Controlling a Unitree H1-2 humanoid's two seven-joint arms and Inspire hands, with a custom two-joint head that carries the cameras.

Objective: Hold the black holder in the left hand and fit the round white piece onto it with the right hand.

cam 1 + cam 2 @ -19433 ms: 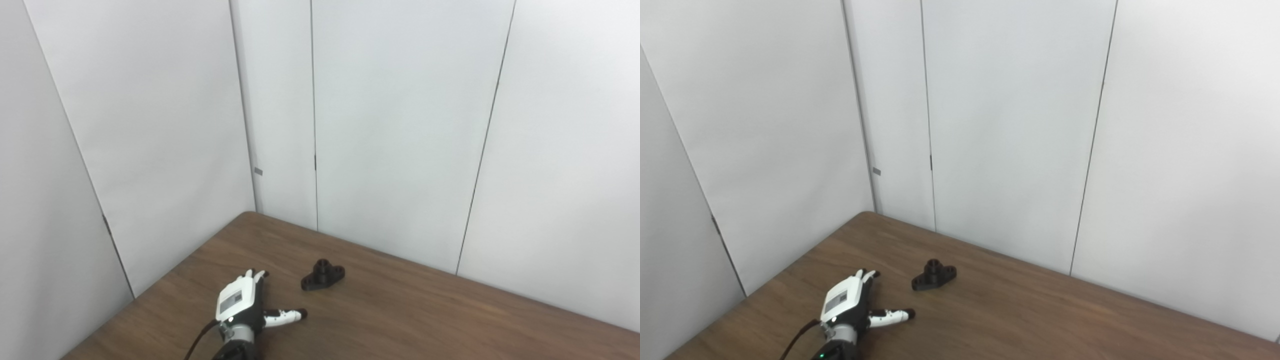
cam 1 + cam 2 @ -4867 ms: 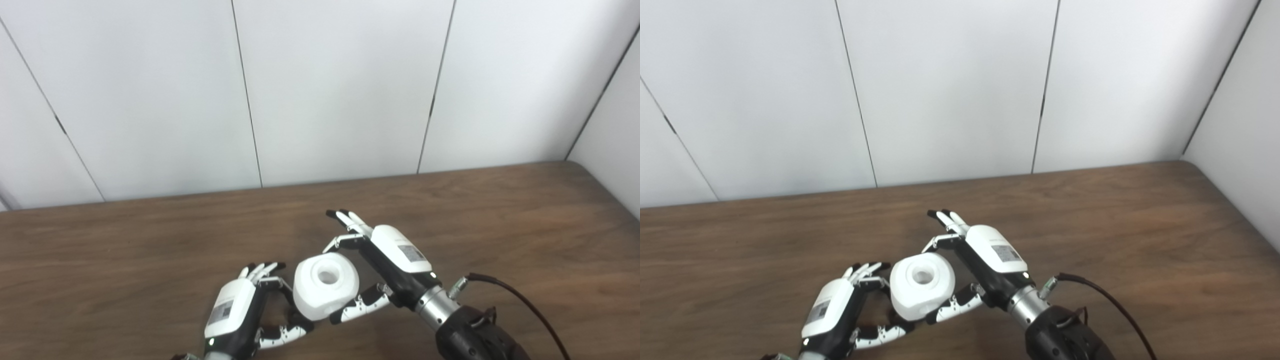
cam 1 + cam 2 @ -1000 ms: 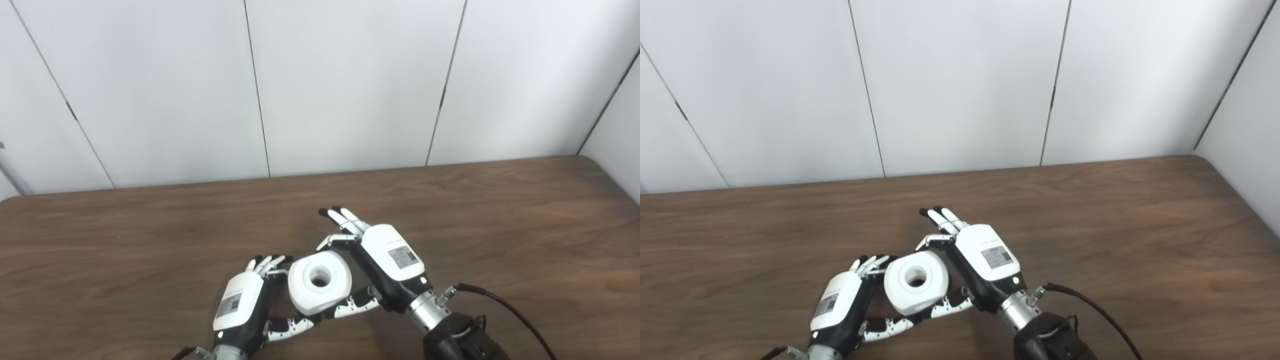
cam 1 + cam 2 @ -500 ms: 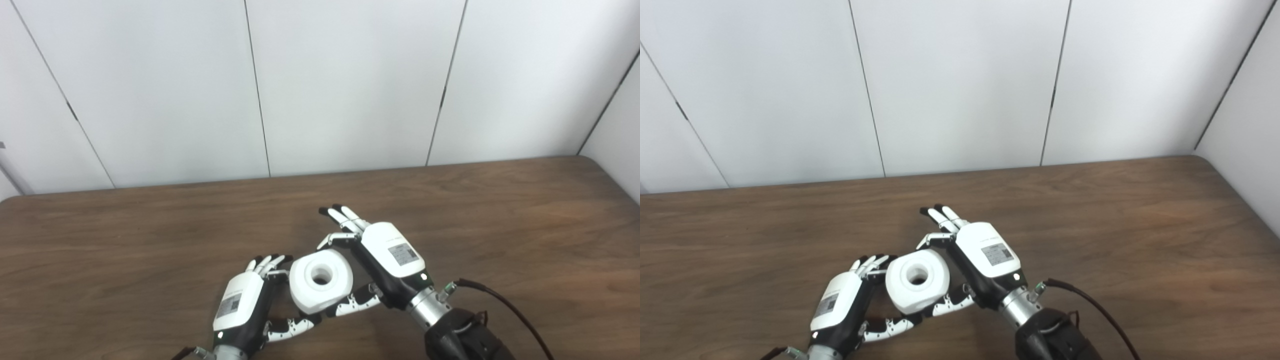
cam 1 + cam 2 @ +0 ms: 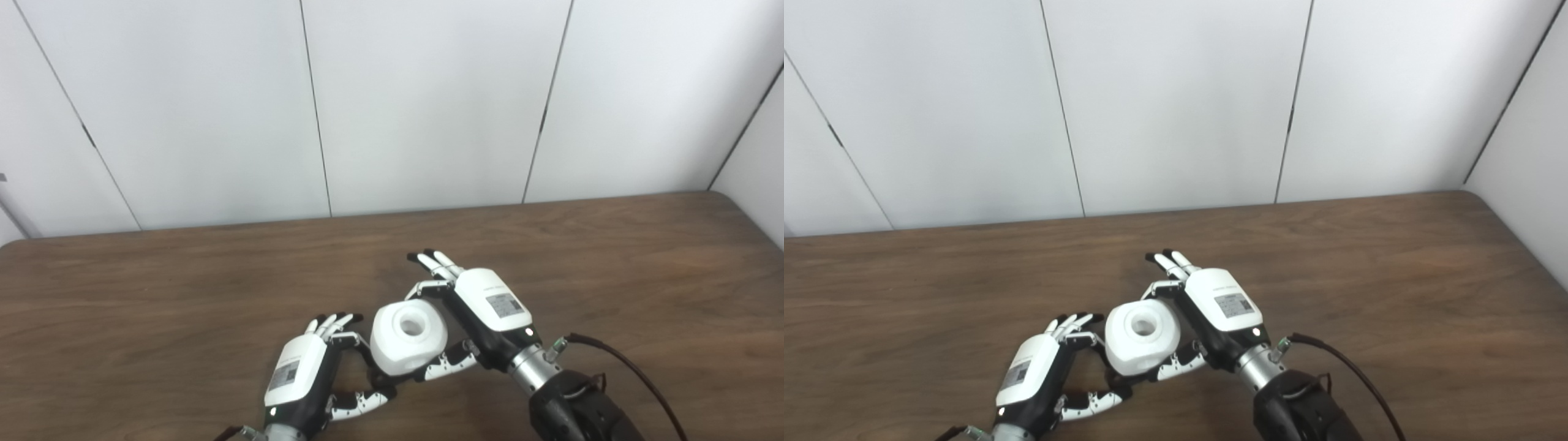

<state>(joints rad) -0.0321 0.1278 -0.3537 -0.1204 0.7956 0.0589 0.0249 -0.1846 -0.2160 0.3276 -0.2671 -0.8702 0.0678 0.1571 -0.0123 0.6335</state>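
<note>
The round white piece, with a hole in its top face, is held just above the brown table between the thumb and fingers of my right hand, which is shut on it. Directly left of it, my left hand rests low with fingers and thumb curled around the black holder. Only a dark sliver of the holder shows under the white piece's lower left edge; the rest is hidden. The white piece sits over the holder, tilted slightly, and whether they touch is hidden.
The wooden table stretches wide to both sides and ends at white wall panels at the back and the right. A dark cable loops off my right wrist over the table.
My right hand has shifted to the right with the white piece, whose hole now faces more upward. The left hand has followed slightly to the right and still curls under the piece.
</note>
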